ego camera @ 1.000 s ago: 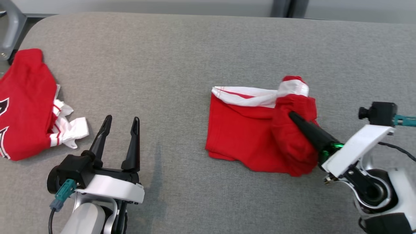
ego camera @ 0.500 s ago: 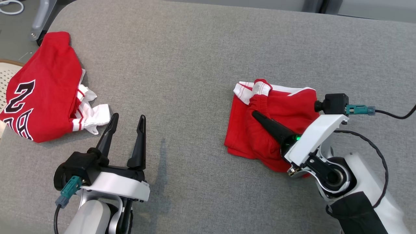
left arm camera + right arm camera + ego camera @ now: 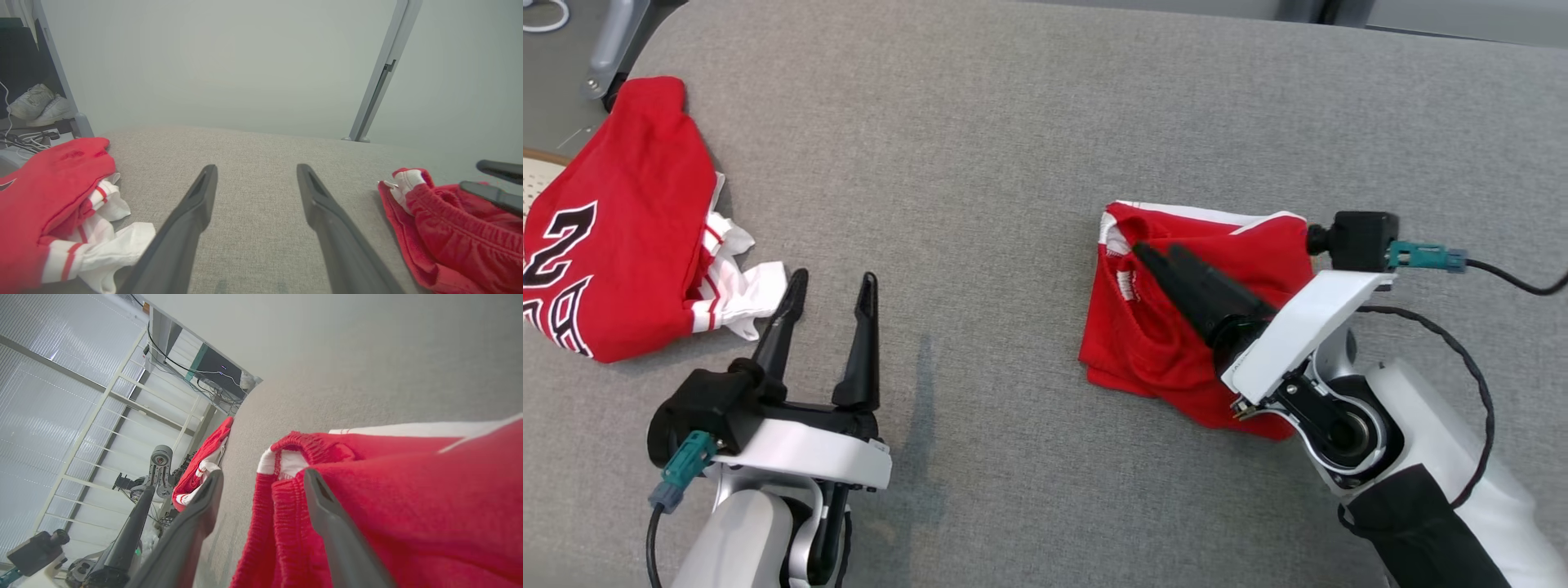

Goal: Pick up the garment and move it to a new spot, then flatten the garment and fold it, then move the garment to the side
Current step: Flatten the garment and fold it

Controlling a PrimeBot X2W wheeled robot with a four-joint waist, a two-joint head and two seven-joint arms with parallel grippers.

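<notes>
The shorts [image 3: 1168, 343] lie as a rough folded square on the grey worktop [image 3: 980, 147], well apart from the red jersey [image 3: 621, 212] and to its right. The right gripper [image 3: 1156, 247] has its fingers spread over the waistband corner on the side facing the jersey and grips nothing, so it seems to be letting the fold lie rather than carrying it. The left gripper [image 3: 834, 276] hovers open and empty just beside the jersey's white hem, probably parked clear. I cannot tell whether the right fingertips touch the cloth. The right arm covers the corner of the shorts farthest from the jersey, the lower layers are hidden, and the jersey is cut off at the picture's edge.
</notes>
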